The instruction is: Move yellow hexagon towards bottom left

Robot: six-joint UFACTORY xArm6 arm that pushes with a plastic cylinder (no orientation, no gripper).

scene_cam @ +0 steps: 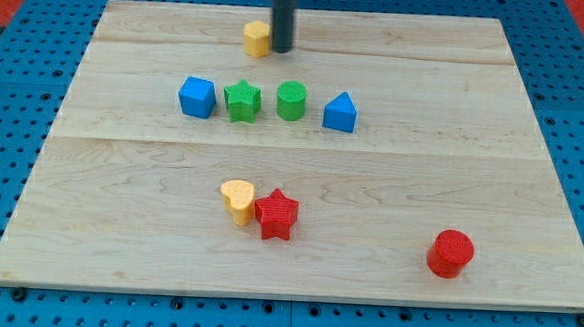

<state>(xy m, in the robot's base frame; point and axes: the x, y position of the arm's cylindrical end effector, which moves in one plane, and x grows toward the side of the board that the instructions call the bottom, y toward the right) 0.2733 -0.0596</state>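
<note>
The yellow hexagon (256, 38) sits near the top of the wooden board (90, 203), a little left of centre. My tip (281, 51) stands right beside it on its right, touching or almost touching. Below is a row of blocks: a blue cube (197, 96), a green star (242, 101), a green cylinder (291, 100) and a blue triangular block (341, 113). A yellow heart (237, 200) and a red star (276, 215) sit side by side lower down.
A red cylinder (452, 253) stands at the bottom right of the board. The board lies on a blue perforated table (15, 99). The board's top edge is close behind the hexagon.
</note>
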